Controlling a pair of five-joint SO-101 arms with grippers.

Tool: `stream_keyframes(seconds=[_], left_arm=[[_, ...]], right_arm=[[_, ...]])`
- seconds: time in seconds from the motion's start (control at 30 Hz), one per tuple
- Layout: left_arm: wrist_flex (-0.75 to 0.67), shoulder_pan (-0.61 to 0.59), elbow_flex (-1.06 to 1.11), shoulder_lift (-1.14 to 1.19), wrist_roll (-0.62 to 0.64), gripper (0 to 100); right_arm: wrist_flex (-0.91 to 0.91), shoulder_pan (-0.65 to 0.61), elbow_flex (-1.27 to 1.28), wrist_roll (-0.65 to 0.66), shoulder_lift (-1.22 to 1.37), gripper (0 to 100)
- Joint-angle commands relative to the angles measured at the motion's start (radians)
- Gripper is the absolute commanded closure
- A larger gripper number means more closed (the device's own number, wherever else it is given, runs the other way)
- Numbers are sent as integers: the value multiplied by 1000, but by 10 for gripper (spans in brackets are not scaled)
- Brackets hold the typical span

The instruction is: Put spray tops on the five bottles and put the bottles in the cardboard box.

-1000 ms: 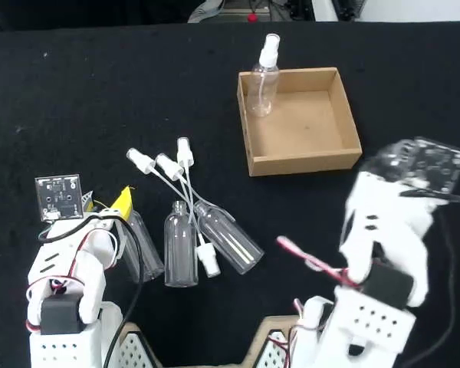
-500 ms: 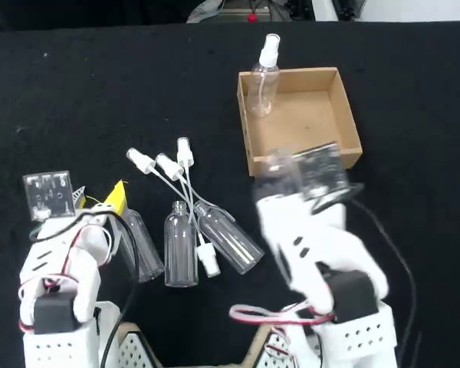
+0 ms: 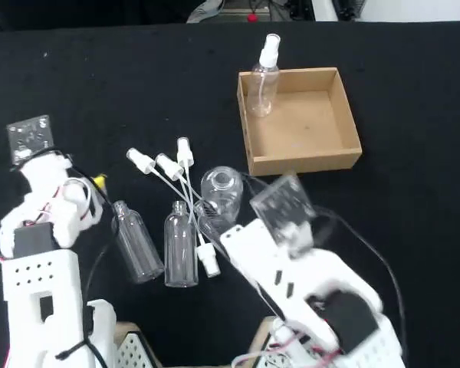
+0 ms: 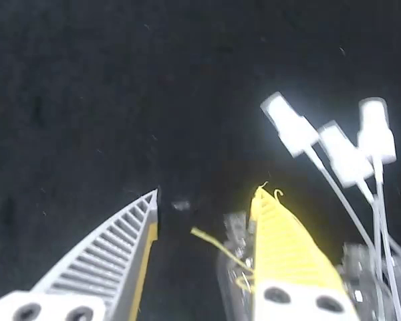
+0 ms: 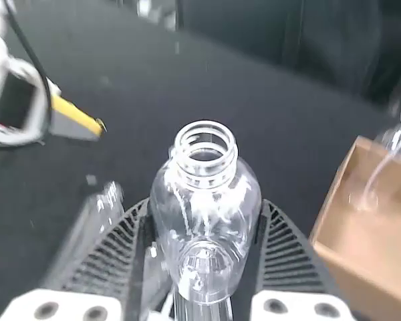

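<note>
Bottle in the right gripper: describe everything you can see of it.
Clear plastic bottle, round-shouldered, with a ribbed threaded neck. Its mouth is open, with no top fitted, and it looks empty. The right gripper is shut on its body, one finger on each side. In the high view its mouth faces up, but it is tilted well over, near the loose bottles and short of the cardboard box. Its base is hidden.

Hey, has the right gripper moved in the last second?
Yes. In the high view the right gripper swung from below the right corner of the cardboard box across to below its left corner, where it now holds a capless bottle.
</note>
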Motion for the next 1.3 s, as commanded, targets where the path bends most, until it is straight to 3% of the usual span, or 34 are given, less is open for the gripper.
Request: stream_keyframes(seconds=[0.0, 0.23, 0.4, 0.67, 0.9, 1.07, 1.27], left_arm=[[-83, -45, -74, 46, -5, 778], [-58, 48, -271, 336, -5, 777], [72, 143, -558, 572, 5, 775], [299, 283, -1036, 1020, 344, 696], [387, 249, -1268, 1356, 598, 701], [491, 231, -1379, 1488, 641, 701], [468, 228, -1432, 1568, 646, 701]], right_arm=[[-46, -15, -4, -9, -137, 864], [-48, 5, 12, -8, -150, 864], [-41, 175, 18, -12, -151, 864], [-40, 249, 58, -9, -153, 864], [-41, 250, 67, -8, -153, 864], [-40, 250, 67, -8, -153, 864], [-41, 250, 68, -8, -153, 864]])
